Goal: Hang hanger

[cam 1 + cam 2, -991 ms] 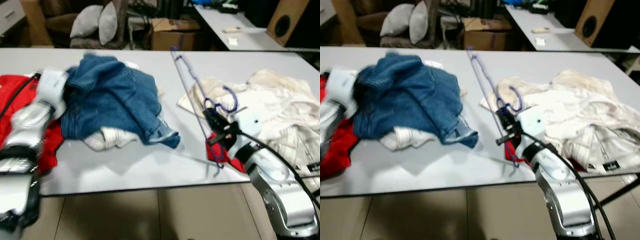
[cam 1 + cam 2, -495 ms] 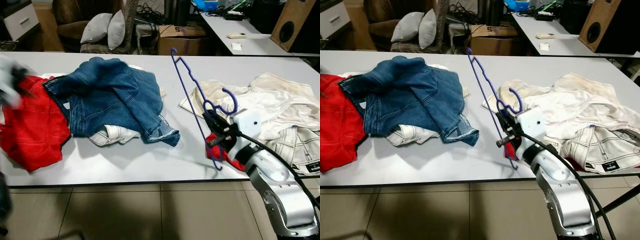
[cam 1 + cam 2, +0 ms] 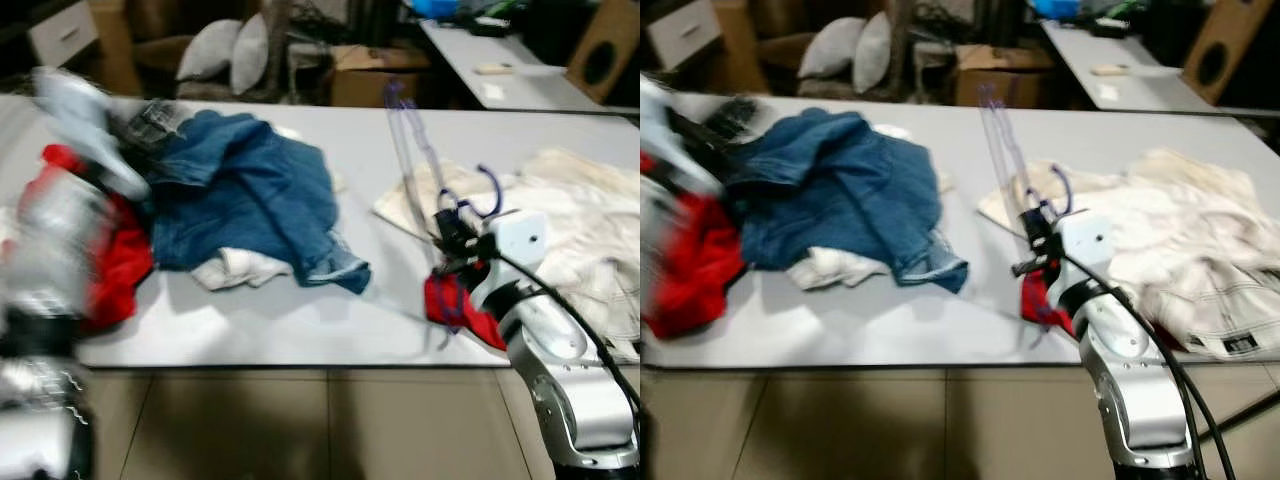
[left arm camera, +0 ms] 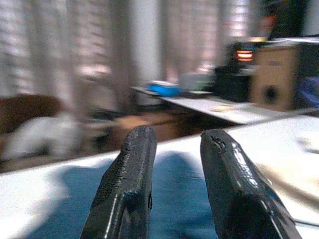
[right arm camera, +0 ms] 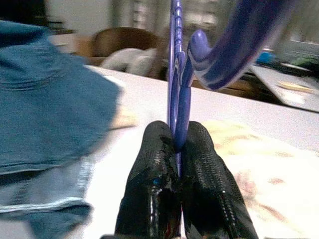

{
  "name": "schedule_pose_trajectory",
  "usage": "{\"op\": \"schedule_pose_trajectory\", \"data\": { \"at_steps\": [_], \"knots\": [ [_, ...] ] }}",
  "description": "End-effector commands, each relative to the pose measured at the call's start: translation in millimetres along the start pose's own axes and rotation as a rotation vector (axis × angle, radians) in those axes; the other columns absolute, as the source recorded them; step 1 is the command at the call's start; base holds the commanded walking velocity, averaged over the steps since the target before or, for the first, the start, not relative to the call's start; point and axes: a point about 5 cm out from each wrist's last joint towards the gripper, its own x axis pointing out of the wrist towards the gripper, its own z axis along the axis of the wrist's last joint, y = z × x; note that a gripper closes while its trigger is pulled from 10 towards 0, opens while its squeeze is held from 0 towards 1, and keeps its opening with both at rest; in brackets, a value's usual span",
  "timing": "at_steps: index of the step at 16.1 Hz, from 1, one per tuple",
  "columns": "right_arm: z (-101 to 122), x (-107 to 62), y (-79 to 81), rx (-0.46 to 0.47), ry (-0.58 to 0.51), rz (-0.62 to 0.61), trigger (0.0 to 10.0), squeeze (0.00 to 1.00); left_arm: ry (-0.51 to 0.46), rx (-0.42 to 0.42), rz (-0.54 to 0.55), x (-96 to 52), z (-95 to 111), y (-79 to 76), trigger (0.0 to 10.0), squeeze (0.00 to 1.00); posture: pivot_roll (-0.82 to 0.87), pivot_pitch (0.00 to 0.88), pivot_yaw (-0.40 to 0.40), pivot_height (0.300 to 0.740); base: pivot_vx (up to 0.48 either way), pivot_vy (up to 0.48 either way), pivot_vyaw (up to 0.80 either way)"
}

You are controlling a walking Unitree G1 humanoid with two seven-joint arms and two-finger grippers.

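My right gripper [image 5: 175,149] is clamped on the blue hanger [image 3: 415,165] near its hook, the frame running up and away over the table [image 3: 300,320]; left gripper [image 4: 174,149] is parted, empty.

Even indoor light falls on my table [image 3: 300,330], soft shadows lie under the jeans [image 3: 250,200], motion blur smears both head views, worst over my left arm [image 3: 60,230], and my wrist views keep only the fingers [image 5: 169,189] sharp.
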Motion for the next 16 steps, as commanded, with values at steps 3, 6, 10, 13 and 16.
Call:
{"op": "schedule_pose_trajectory", "data": {
  "at_steps": [3,6,10,13,16],
  "knots": [
    [5.1,0.4,-2.3,-0.01,0.007,-0.018,10.0,0.0,0.027,0.003,-0.031,6.9,-26.4,-44.3,10.0,0.0,-0.09,0.0,-0.012,0.74,0.0,0.0,-0.8],
    [2.8,-3.9,-6.0,-0.051,0.056,-0.048,10.0,0.0,0.068,0.006,0.124,-6.7,-47.8,-67.6,10.0,0.0,-0.11,0.0,-0.027,0.74,0.0,-0.24,-0.53],
    [2.3,-8.4,-5.4,-0.094,0.07,-0.018,10.0,0.0,0.108,0.03,0.13,-15.9,-58.3,-75.9,10.0,0.0,-0.12,0.0,-0.041,0.74,0.0,-0.393,0.0],
    [3.1,-7.6,-2.0,-0.109,0.07,-0.003,10.0,0.0,0.1,0.021,0.138,-13.7,-54.9,-82.1,10.0,0.0,-0.12,0.002,-0.042,0.74,0.0,-0.37,0.0],
    [1.1,-10.6,-3.6,-0.087,0.071,-0.014,10.0,0.0,0.122,0.026,0.135,-13.5,-59.9,-85.4,10.0,0.0,-0.12,0.003,-0.026,0.74,0.0,-0.34,0.0]
  ]
}}
